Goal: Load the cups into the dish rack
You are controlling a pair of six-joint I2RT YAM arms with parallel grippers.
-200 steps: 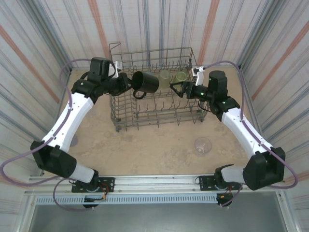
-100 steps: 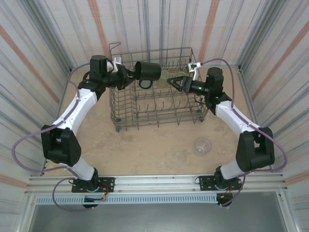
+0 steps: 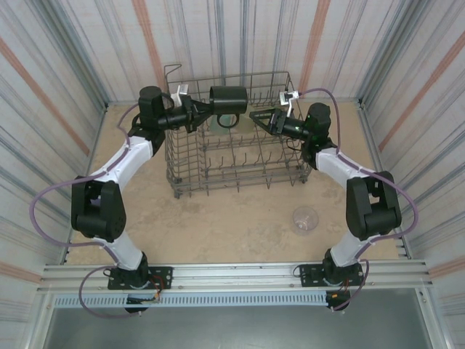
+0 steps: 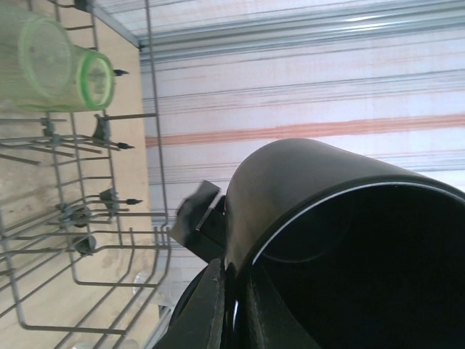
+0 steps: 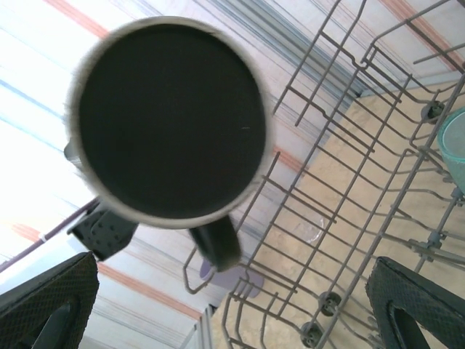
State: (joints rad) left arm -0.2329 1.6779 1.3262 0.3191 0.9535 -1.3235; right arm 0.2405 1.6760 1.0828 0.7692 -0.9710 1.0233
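Our left arm (image 3: 116,167) reaches far forward from its base, folded at the elbow, with the wrist turned inward over the far left corner of the rack (image 3: 240,183). The left gripper (image 3: 202,109) is clenched on the rim of the black mug (image 3: 231,96); in the wrist view one finger (image 4: 209,309) lies outside the wall and the other sits just inside the mouth. We hold the mug on its side above the rack's far edge, clear of the wires. Its open mouth faces back toward our left wrist, its base points away from that gripper, and its handle hangs down. Our right arm (image 3: 341,171) is stretched the same way on the other side, with the forearm running along the rack's right end and the wrist bent inward. The right gripper (image 3: 260,121) is spread wide and grips nothing. It points straight at the mug's base and is near it, though we cannot tell whether they touch. From the right wrist the base (image 5: 171,120) sits dead ahead between the two parted fingers (image 5: 43,305), with the handle below it. Beyond the left gripper, two green cups (image 4: 51,62) sit side by side among the tines of the rack. A teal cup (image 5: 454,145) sits in the rack off to the right gripper's side. A clear cup (image 3: 306,218) stands on the table (image 3: 218,225), well behind both grippers, on the near side of the rack.
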